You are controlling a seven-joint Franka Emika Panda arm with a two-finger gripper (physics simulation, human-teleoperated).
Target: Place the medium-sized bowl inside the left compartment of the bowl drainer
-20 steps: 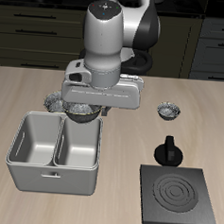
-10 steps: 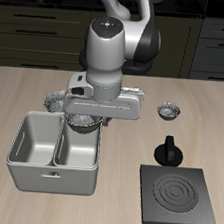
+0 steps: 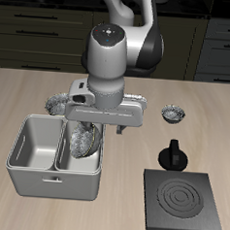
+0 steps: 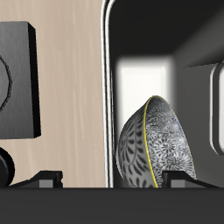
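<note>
The medium-sized bowl (image 3: pixel 86 141), grey with a dark speckled pattern, stands tilted on its edge inside the well of the bowl drainer (image 3: pixel 29 184) that lies nearer the black burner plate. In the wrist view the bowl (image 4: pixel 157 144) shows side-on with a thin yellow rim, low in the drainer's (image 4: pixel 108 87) well. My gripper (image 3: pixel 91 127) hangs just above that well. Its fingers (image 4: pixel 51 180) are spread wide in the wrist view, where the gripper (image 4: pixel 112 182) holds nothing. The drainer's other well is empty.
A patterned bowl (image 3: pixel 57 105) sits just behind the drainer, partly hidden by my arm. Another patterned bowl (image 3: pixel 172 114) sits farther along the table's back. A black knobbed object (image 3: pixel 172 155) stands behind the black burner plate (image 3: pixel 184 200), which also shows in the wrist view (image 4: pixel 17 79).
The gripper has come down over the drainer and opened. The bowl, held level under it before, now stands tilted lower in the well.
</note>
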